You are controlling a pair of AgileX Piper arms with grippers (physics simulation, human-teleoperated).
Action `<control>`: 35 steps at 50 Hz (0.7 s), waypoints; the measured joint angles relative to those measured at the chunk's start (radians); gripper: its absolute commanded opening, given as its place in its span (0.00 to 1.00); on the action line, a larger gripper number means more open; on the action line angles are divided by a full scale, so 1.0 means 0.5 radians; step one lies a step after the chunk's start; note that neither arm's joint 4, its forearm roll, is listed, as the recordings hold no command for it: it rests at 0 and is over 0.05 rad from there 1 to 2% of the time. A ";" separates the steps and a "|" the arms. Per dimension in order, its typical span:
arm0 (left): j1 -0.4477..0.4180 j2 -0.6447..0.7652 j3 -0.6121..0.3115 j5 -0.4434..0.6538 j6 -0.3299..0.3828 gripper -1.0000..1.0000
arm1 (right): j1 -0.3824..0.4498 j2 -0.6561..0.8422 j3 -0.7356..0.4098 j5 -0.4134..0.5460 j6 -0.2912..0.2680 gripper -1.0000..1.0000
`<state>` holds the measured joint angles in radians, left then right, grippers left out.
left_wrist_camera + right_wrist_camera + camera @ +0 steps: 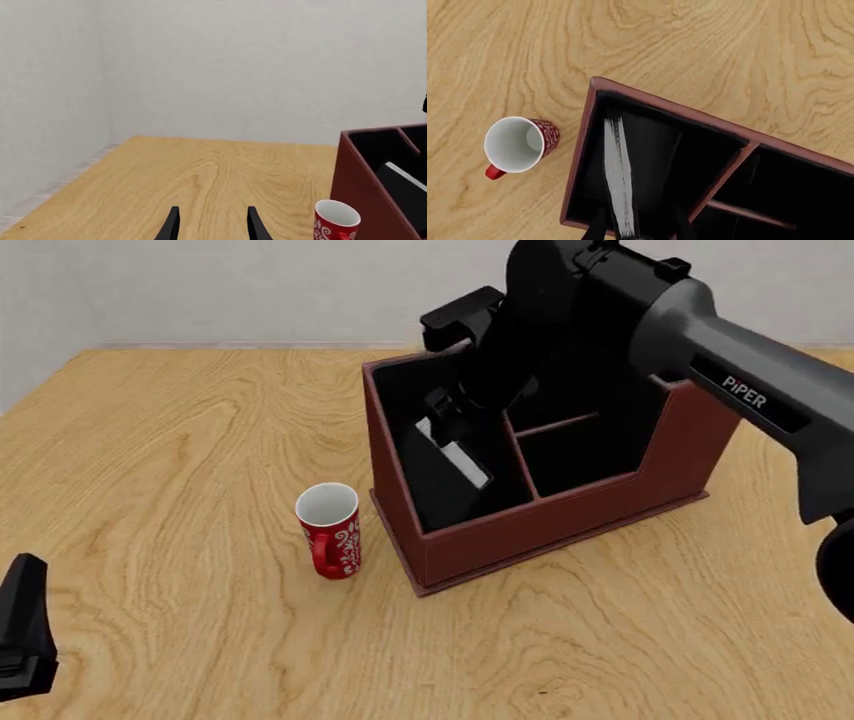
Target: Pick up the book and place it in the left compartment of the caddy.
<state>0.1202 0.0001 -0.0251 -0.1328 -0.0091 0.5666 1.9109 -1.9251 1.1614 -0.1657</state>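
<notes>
The caddy (561, 525) stands mid-table, a dark reddish-brown box with a black interior. The black book (458, 462) leans inside its left compartment (400, 405), white page edge up. My right gripper (447, 415) hangs over that compartment on the arm reaching across the caddy. In the right wrist view the book's page edge (619, 175) runs between the spread fingers of the right gripper (640, 215), close to one finger and apart from the other, so it is open. My left gripper (20, 640) is open and empty at the table's near left, far from the caddy.
A red-and-white mug (331, 530) stands upright just left of the caddy; it also shows as the mug (335, 220) beside the caddy wall (360, 190) in the left wrist view. Bare wooden tabletop (174, 440) surrounds them, with a grey wall behind.
</notes>
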 measured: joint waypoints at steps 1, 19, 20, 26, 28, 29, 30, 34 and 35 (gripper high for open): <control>-0.001 0.000 -0.003 0.003 0.000 1.00 | -0.001 0.001 -0.009 0.006 -0.001 1.00; -0.029 0.000 -0.011 0.002 0.004 1.00 | -0.066 -0.095 -0.131 0.067 -0.058 1.00; -0.032 0.000 -0.009 -0.001 0.004 1.00 | -0.072 -0.106 -0.134 0.068 -0.060 1.00; -0.052 0.000 0.010 -0.018 0.004 1.00 | -0.108 -0.178 -0.146 0.073 -0.063 1.00; -0.059 0.000 0.016 -0.023 0.005 1.00 | -0.121 -0.201 -0.147 0.074 -0.063 1.00; -0.063 0.000 0.019 -0.025 0.005 1.00 | -0.128 -0.213 -0.148 0.074 -0.062 1.00; -0.066 0.000 0.022 -0.027 0.005 1.00 | -0.135 -0.225 -0.150 0.075 -0.060 1.00; -0.081 0.000 0.031 -0.032 0.007 1.00 | -0.172 -0.275 -0.160 0.076 -0.059 1.00; -0.084 0.000 0.034 -0.034 0.007 1.00 | -0.181 -0.289 -0.162 0.076 -0.057 1.00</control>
<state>0.0781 0.0001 -0.0083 -0.1495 -0.0055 0.4760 1.7662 -2.0062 1.1995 -0.1942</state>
